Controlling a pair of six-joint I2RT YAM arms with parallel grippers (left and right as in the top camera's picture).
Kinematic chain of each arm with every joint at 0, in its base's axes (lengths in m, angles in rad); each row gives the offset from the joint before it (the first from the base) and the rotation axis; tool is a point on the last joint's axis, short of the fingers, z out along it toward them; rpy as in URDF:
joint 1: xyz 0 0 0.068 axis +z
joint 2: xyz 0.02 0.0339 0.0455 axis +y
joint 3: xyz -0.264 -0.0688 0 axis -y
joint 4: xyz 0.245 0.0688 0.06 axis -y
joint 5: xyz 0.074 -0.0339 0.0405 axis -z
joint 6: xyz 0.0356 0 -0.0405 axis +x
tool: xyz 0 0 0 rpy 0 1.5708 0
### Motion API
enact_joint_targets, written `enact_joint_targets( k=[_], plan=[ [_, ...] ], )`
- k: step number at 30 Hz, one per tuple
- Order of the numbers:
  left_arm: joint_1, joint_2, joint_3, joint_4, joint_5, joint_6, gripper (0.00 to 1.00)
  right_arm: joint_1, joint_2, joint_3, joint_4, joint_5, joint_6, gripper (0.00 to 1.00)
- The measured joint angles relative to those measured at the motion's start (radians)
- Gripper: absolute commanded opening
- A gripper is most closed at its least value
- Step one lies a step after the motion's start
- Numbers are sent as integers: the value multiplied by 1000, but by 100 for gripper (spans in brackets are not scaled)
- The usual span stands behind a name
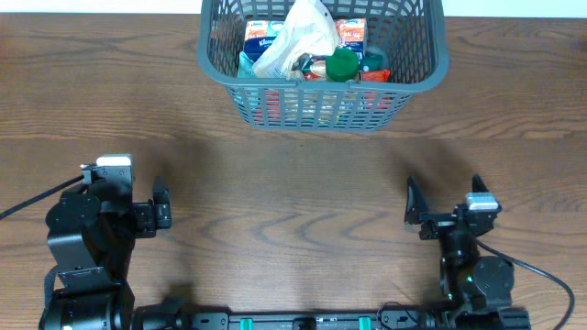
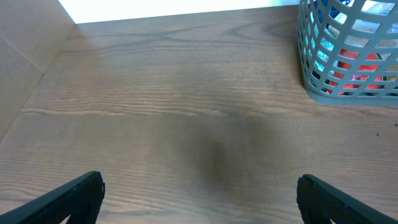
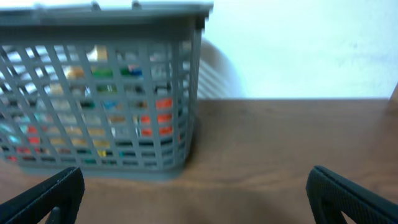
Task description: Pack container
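Observation:
The grey lattice container point(image 1: 209, 57) stands at the far middle of the table, filled with grocery items: cartons, a white bag point(image 1: 295, 35) and a green-capped bottle point(image 1: 342, 64). It also shows in the left wrist view point(image 2: 314, 74) at the upper right and in the right wrist view point(image 3: 180, 93) at the left. My left gripper point(image 1: 161, 209) is open and empty near the table's front left. My right gripper point(image 1: 444, 199) is open and empty at the front right. Both are well short of the container.
Bare wooden tabletop point(image 1: 293, 183) lies between the grippers and the container. A pale wall point(image 3: 298, 50) rises behind the table's far edge. A cable point(image 1: 23, 209) trails off to the left of the left arm.

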Motion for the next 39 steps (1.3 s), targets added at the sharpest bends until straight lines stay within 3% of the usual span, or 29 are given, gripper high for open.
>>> enact_joint_targets(
  k=[9,30,39],
  plan=[
    [0,0,0,0,0,0,99,14,-57,-89,-5,40,0,99],
    [0,0,0,0,0,0,99,10,-58,-94,-10,21,-1,99],
    [0,0,0,0,0,0,99,10,-58,-94,-10,-32,-92,99]
  ],
)
